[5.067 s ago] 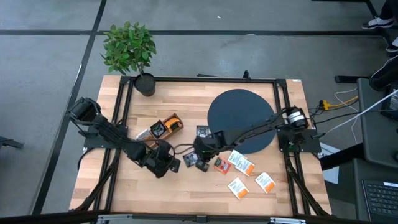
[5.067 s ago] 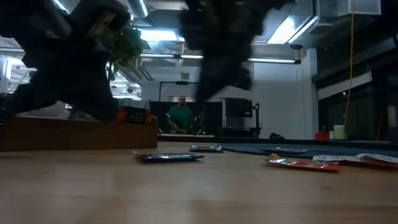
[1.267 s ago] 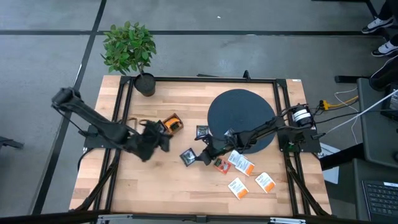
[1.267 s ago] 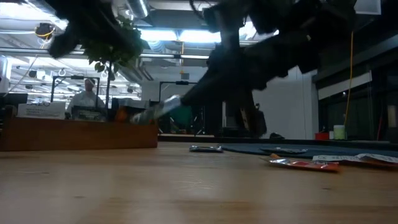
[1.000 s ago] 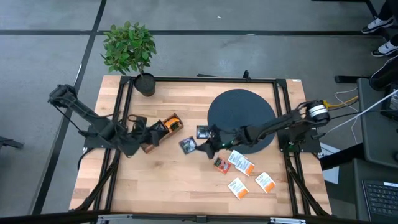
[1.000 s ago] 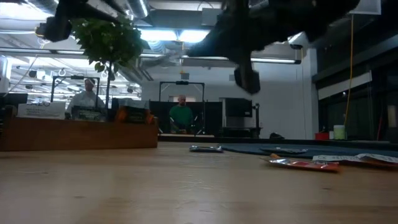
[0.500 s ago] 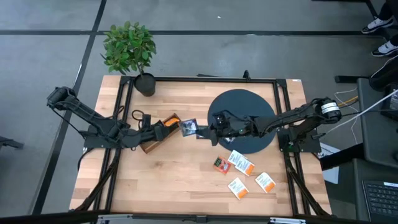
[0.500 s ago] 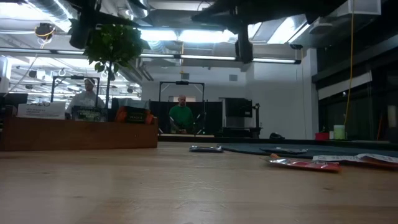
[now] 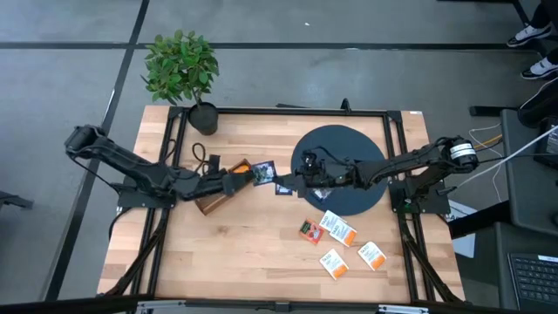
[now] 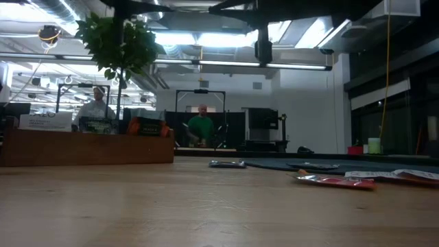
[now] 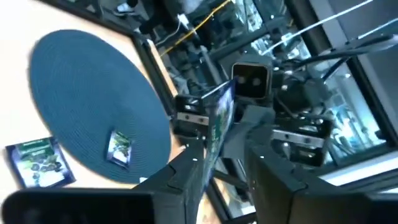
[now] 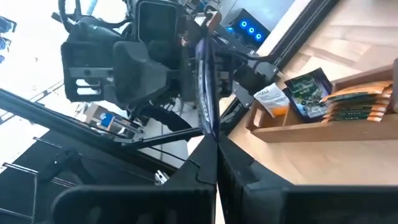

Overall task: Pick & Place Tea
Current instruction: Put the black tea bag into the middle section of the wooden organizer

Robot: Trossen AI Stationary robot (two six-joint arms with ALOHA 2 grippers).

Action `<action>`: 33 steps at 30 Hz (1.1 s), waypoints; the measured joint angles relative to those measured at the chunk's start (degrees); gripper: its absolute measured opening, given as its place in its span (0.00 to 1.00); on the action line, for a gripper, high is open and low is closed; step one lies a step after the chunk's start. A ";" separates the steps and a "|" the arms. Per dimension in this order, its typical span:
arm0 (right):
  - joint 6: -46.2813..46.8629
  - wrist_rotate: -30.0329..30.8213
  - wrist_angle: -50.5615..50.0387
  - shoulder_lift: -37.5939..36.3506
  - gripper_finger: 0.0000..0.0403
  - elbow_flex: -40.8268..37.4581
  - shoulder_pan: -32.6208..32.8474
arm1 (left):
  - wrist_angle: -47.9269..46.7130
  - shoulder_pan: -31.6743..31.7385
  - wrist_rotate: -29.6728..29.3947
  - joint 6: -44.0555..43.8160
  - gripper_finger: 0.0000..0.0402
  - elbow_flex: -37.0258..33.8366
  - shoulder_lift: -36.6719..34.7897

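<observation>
A dark tea sachet [image 9: 264, 173] hangs in the air over the table's middle, edge-on in both wrist views [image 11: 217, 118] [image 12: 204, 81]. My right gripper [image 9: 277, 181] [image 12: 214, 146] is shut on it from the right. My left gripper [image 9: 251, 177] [image 11: 227, 152] faces it from the left, open and level. Its fingers stand on either side of the sachet's free end, and the sachet is close to one finger [image 11: 194, 165]. I cannot tell whether they touch. Another dark sachet [image 9: 284, 186] lies flat on the wood below. My right gripper pinches the dark sachet by one edge [image 12: 210, 132] between its two shut fingers. The fingers come level from the table's right side. The sachet stands on edge, lifted clear of the table, and sticks out past the fingertips toward my left gripper.
The wooden divided box [image 9: 218, 186] with sachets in it stands under my left arm. The dark round disc [image 9: 340, 155] lies at the back right with a sachet [image 11: 119, 148] on it. Red and white sachets [image 9: 307, 229] [image 9: 338, 228] [image 9: 372, 255] lie near right. A potted plant [image 9: 180, 70] stands at the far left.
My right gripper has carried the dark sachet up and toward the far side, from the table's middle to beside the box. My left gripper has swung toward the table's far edge, turned level, and come up to the sachet's free end.
</observation>
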 joint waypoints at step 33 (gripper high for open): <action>-3.05 -0.42 -0.52 0.02 0.13 0.00 -0.09 | 3.16 2.18 7.54 7.06 0.01 0.00 0.67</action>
